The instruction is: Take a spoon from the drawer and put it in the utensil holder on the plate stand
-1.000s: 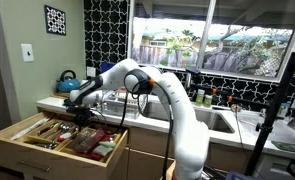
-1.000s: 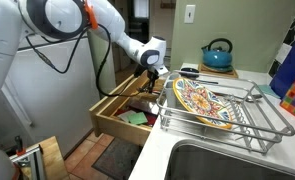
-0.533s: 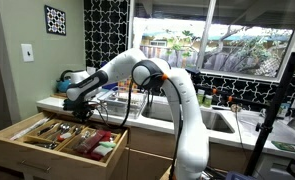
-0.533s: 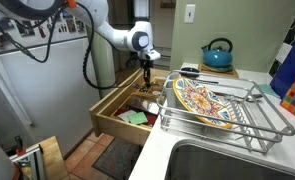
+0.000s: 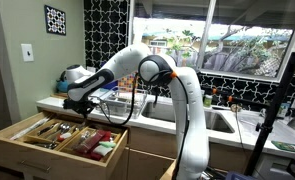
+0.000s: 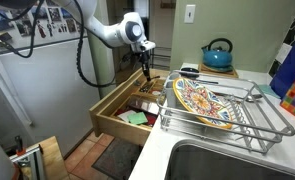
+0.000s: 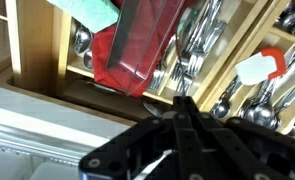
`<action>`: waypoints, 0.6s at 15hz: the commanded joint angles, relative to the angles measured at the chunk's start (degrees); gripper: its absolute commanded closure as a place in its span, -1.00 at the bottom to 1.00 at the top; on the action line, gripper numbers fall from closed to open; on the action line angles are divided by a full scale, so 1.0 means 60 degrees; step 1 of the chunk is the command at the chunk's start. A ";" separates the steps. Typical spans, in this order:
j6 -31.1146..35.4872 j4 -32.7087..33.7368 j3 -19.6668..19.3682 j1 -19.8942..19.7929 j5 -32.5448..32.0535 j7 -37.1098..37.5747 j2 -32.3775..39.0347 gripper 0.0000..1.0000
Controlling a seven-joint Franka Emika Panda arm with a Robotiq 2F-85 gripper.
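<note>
Drawer point(image 5: 37, 160) stands pulled out under the counter, and both exterior views show its light-wood compartments open to above point(image 6: 112, 130). In the wrist view its wooden dividers point(image 7: 37, 40) run across the picture. Silvery cutlery point(image 7: 192, 45) fills the compartment at 12 o'clock from the fingertips, and more rounded bowls of cutlery lie at 3 o'clock. A red packet point(image 7: 137, 45) lies tilted over the cutlery at 11 o'clock, and a red-and-white item point(image 7: 262, 68) sits at 2 o'clock.

The gripper point(image 5: 84, 110) hangs over the drawer's far half, pointing down, clear of the wood. In an exterior view it point(image 6: 145, 72) sits at 10 o'clock from the plate stand point(image 6: 257, 118), near the rack's end. Its jaws are closed tight: in the wrist view the fingertips point(image 7: 183, 100) meet in a point. A thin handle looks to be pinched between them.

The plate stand rests on the counter beside the sink point(image 6: 237, 165) and carries a patterned plate point(image 6: 199, 100) leaning in its slots. A teal kettle point(image 6: 218, 55) stands at 12 o'clock from the plate — well apart from the gripper.
</note>
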 commanded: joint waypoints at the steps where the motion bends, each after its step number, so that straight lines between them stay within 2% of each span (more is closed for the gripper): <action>1: -0.0053 0.0033 0.0229 -0.0213 -0.0074 0.0042 0.0026 0.93; 2: -0.0053 0.0037 0.0227 -0.0217 -0.0073 0.0041 0.0040 0.98; 6: -0.0725 0.0087 -0.0022 0.0220 -0.2272 0.0605 -0.0433 0.98; 7: -0.1015 0.0051 -0.0006 0.0275 -0.2915 0.0713 -0.0606 0.98; 9: -0.1478 -0.0075 0.0278 0.0167 -0.3468 0.0386 -0.0997 0.98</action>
